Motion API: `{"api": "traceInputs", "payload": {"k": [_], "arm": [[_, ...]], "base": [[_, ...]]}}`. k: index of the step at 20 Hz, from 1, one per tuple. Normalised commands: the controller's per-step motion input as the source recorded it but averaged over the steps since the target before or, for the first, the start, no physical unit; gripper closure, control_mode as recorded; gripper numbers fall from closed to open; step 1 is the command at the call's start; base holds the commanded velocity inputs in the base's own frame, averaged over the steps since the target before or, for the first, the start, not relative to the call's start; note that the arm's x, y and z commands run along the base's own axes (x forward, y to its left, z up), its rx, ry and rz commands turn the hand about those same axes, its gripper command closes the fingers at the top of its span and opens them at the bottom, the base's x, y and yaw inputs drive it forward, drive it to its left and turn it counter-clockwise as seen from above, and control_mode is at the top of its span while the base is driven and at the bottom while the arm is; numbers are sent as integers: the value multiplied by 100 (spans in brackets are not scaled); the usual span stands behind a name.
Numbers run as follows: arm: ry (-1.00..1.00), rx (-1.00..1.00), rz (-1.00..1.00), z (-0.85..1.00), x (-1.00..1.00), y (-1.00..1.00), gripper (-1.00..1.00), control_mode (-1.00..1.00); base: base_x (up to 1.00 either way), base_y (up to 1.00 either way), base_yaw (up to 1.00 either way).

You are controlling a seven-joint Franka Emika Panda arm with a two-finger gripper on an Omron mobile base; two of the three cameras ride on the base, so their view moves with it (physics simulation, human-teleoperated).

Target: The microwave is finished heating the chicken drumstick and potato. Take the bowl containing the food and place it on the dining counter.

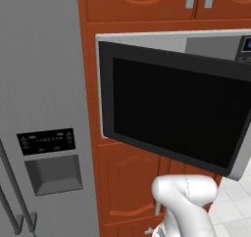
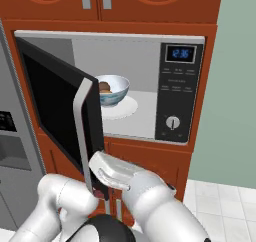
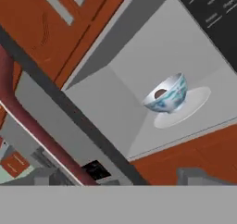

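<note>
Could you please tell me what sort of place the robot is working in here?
Most likely a home kitchen, rendered in simulation: a built-in microwave with its door open holds a bowl of food, set among reddish-brown wooden cabinets, beside a grey refrigerator with a dispenser.
</note>
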Motion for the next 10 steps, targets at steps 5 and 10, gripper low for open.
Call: {"api": "traceInputs", "payload": {"k": [5, 10], "arm": [[41, 40, 1, -12, 59, -8, -100, -100], [28, 19, 0, -21, 77, -8, -100, -100]], "base": [[0, 0, 0], [0, 0, 0]]}}
